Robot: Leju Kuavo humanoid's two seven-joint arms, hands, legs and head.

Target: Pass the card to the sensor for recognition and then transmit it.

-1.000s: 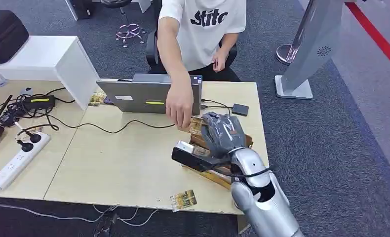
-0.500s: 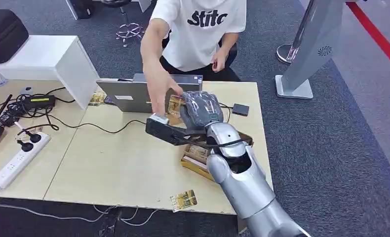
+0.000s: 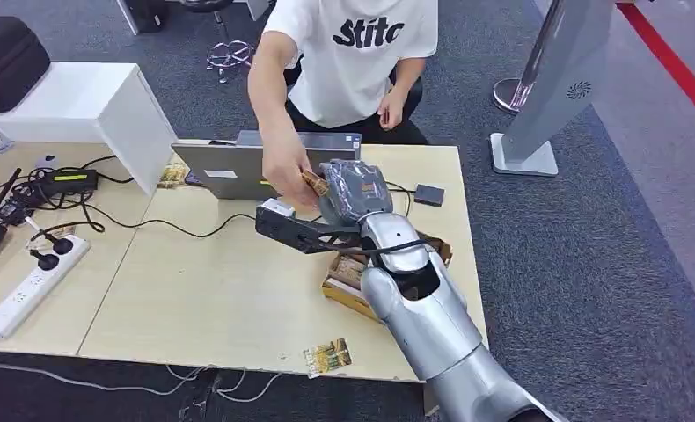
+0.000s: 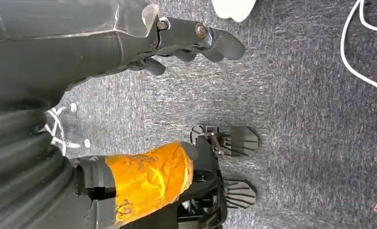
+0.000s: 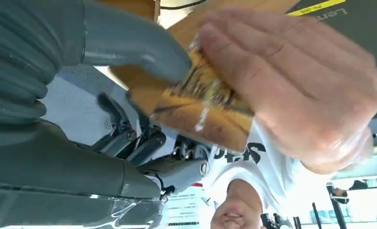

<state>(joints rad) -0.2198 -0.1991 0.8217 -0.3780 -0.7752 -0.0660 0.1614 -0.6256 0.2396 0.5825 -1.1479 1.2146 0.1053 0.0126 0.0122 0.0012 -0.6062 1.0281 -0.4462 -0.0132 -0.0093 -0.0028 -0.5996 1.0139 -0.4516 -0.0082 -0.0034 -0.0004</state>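
My right hand (image 3: 354,193), mid-frame, pinches the card (image 5: 201,102) as the person's hand (image 3: 288,174) grips it too; releasing late risks a tug-of-war.

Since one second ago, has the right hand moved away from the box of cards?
Yes. The right hand has risen from the card box and gone toward the laptop, where the person's hand meets the card held in its fingers.

Right hand (image 5: 105,95) thumb pressed on a golden card (image 5: 201,107), a person's hand (image 5: 296,86) gripping its far side
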